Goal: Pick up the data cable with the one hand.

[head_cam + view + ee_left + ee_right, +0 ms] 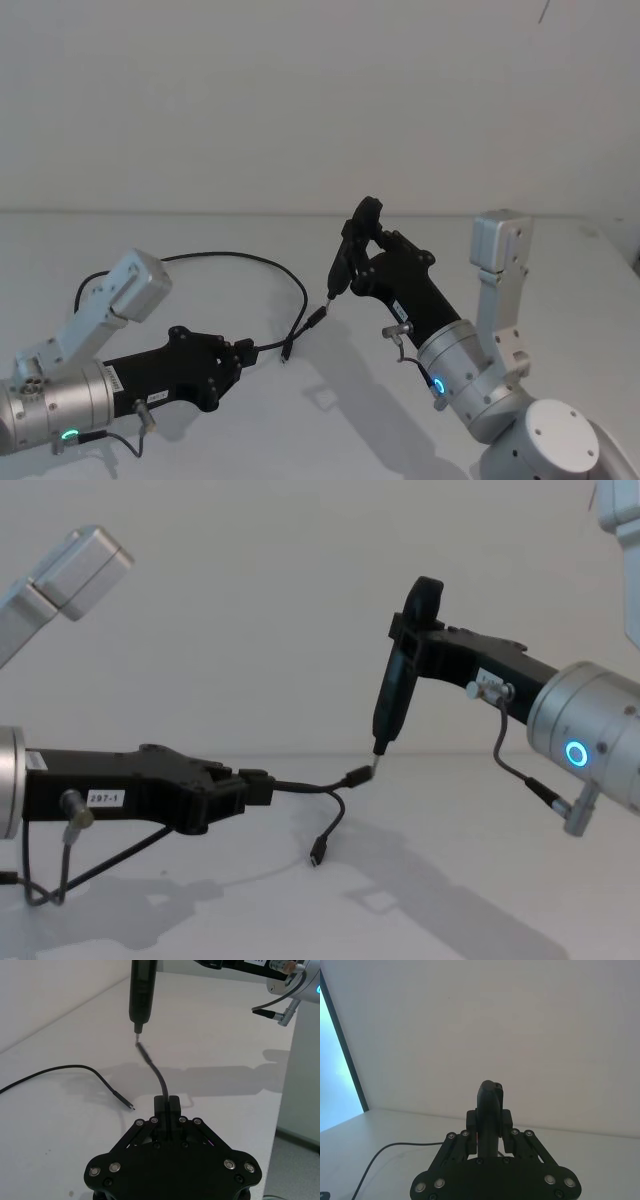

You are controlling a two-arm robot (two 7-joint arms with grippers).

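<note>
Two fingers (173, 1105) of the left gripper (258, 787) are pressed together on the data cable (240, 258), pinching it a short way back from one plug. That plug (357, 775) juts forward from the fingertips and lifts slightly, ending just under the metal tip of the right gripper's tool. Behind the fingers, the left gripper's black angular body lies almost level above the white table (560, 300), carrying a white "297-1" label (105, 798), then a silver cylindrical wrist with a green ring light (69, 435). The arm's grey elbow link rises up and back from that wrist.

From the pinch point the cable also loops away across the table behind the left gripper and curls back, so that its other plug (287, 352) hangs close beside the gripper's fingers, just off the tabletop.

The right gripper (380, 746) is clamped on a slim black pen-like tool (393, 700) that points steeply down toward the held plug. Its body slopes back and down to a silver wrist with a blue ring light (576, 753), on the far side of the cable from the left gripper.
</note>
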